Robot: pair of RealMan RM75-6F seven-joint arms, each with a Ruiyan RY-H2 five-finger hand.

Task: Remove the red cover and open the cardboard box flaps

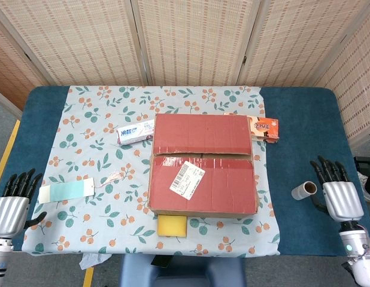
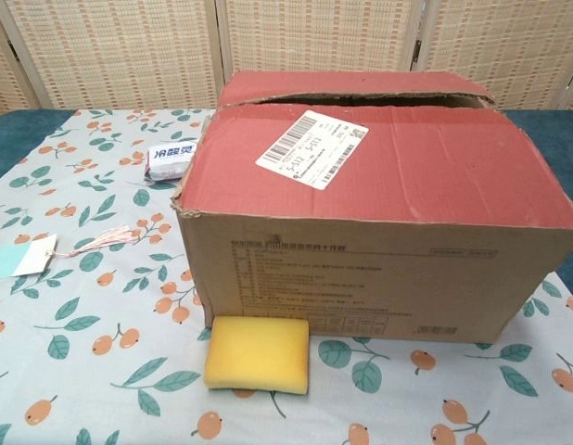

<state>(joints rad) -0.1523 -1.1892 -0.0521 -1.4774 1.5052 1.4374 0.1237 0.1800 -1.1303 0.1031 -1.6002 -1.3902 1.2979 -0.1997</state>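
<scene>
Floral tablecloth (image 1: pixel 89 149), half-hidden orange packet (image 1: pixel 264 128).

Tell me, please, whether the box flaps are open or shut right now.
Shut. Both red-topped flaps lie flat across the top of the box, meeting at a narrow seam, with only a slight gap at the far edge in the chest view.

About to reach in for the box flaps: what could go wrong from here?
The small cardboard roll stands just inboard of the right robot hand, so a sweep toward the brown cardboard box may topple it. The yellow sponge sits against the box front and may be pushed off the table's near edge.
</scene>
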